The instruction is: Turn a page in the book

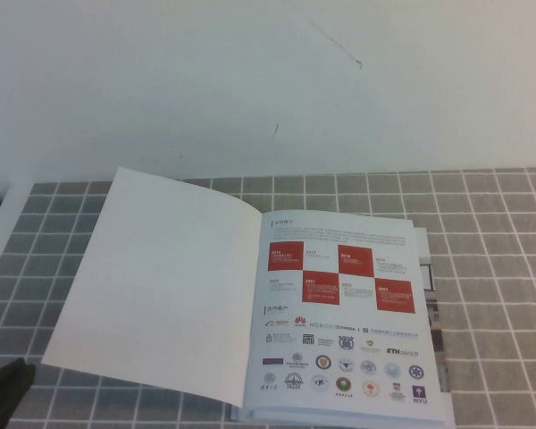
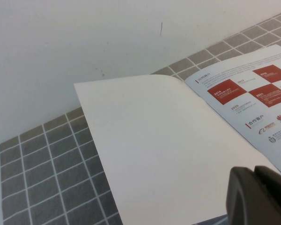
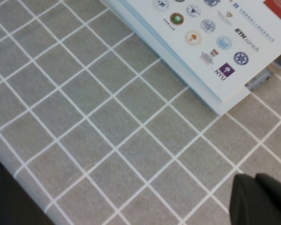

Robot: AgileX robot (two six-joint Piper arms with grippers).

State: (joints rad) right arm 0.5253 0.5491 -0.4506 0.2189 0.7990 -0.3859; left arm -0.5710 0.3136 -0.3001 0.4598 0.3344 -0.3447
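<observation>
The book [image 1: 339, 313] lies open; the page [image 1: 152, 286] shows white. Logos read HUAWEI, ETH zürich, NYU. Left gripper [image 2: 260, 197] and right gripper [image 3: 262, 199]: closed.

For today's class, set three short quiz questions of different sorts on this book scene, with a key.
1. True or false: the page lies turned over to the left with its plain white side up.
2. Multiple choice: the exposed inner page of the book shows (A) a robot photo, (B) red squares and rows of logos, (C) only blank paper.
3. Short answer: where is the left gripper relative to the page?

Key:
1. True.
2. B.
3. At the page's near edge, not holding it; the right gripper is over the checked tablecloth, off the book.
</observation>
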